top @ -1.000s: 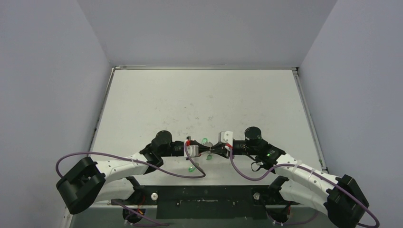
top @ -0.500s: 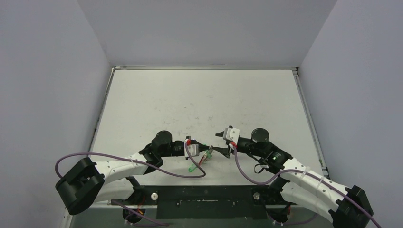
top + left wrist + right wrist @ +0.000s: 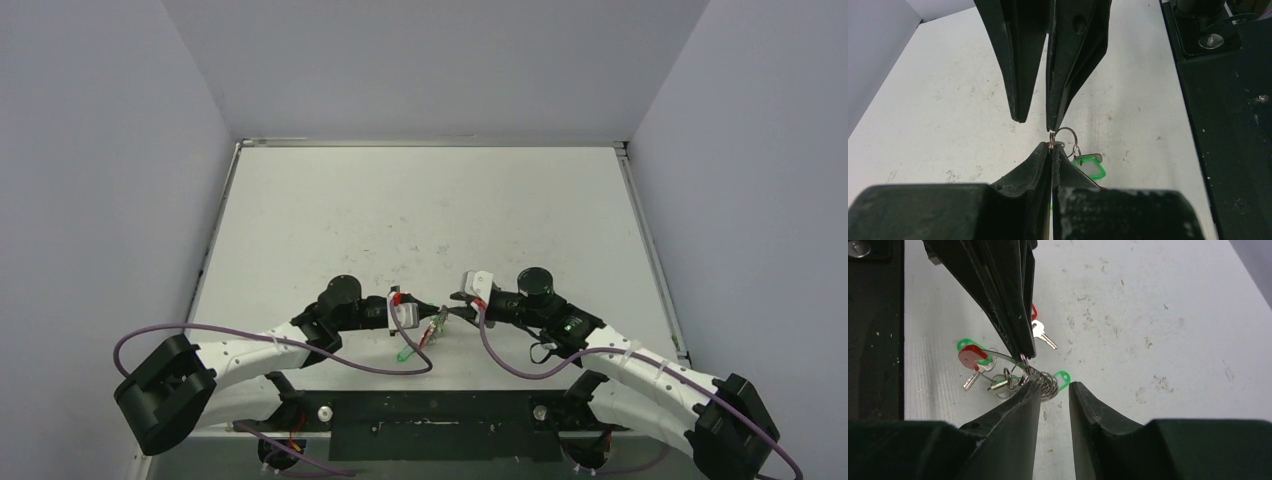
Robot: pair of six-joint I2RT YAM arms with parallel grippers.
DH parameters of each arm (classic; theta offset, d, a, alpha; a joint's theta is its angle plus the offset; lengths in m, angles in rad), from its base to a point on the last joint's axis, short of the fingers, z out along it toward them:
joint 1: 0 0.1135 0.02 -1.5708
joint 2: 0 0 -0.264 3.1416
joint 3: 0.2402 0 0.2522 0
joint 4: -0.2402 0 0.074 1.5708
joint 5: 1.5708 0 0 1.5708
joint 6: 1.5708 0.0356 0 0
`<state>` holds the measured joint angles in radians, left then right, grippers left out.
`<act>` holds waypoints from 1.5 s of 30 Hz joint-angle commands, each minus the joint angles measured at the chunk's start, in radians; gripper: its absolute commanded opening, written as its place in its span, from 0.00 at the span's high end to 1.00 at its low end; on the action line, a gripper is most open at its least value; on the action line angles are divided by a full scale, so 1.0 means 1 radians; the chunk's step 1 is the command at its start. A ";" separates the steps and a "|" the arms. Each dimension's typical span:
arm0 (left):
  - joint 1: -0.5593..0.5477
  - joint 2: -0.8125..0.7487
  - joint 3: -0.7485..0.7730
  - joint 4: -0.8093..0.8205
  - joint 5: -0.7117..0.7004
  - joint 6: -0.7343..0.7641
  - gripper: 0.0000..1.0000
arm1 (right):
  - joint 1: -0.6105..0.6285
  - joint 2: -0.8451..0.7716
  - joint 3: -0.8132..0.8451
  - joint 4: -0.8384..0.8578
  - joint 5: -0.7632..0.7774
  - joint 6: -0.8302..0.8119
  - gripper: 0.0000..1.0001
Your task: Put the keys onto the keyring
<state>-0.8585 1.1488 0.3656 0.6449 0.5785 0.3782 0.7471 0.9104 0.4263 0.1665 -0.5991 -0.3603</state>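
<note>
**Keyring job: late stage, one key in doubt**

Left gripper [image 3: 1052, 150]: jaws fully closed, pinching a small silvery loop of the keyring [image 3: 1045, 383], a large wire ring with a fringe of silvery metal loops. The ring sits low over the white table [image 3: 1158, 315], front centre, between the two arms.

Middle: small silver metal keys [image 3: 998, 384] bunch at the ring.
- A red oblong tag [image 3: 972, 359] has a green tag [image 3: 964, 345] just beside it.
- Another green one [image 3: 1062, 376] sits on the other side of the loops.
- These look threaded already, going by how they cluster.
- One more silver key [image 3: 1043, 338] lies just beside the left fingers, with a bit of red behind them. Can't tell if it's on the ring.

Right gripper [image 3: 1054, 387]: jaws partly open with nothing between them, one finger touching or just beside the loops.

Left to do, I'd say: sort out that last key, then let go.
</note>
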 commanded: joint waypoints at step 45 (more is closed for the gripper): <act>-0.002 -0.296 -0.106 -0.019 -0.292 -0.118 0.44 | 0.070 0.085 0.118 0.006 0.040 -0.024 1.00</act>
<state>-0.8585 0.9112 0.2886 0.6174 0.3710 0.3080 0.8089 1.0294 0.4530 0.1913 -0.5865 -0.3576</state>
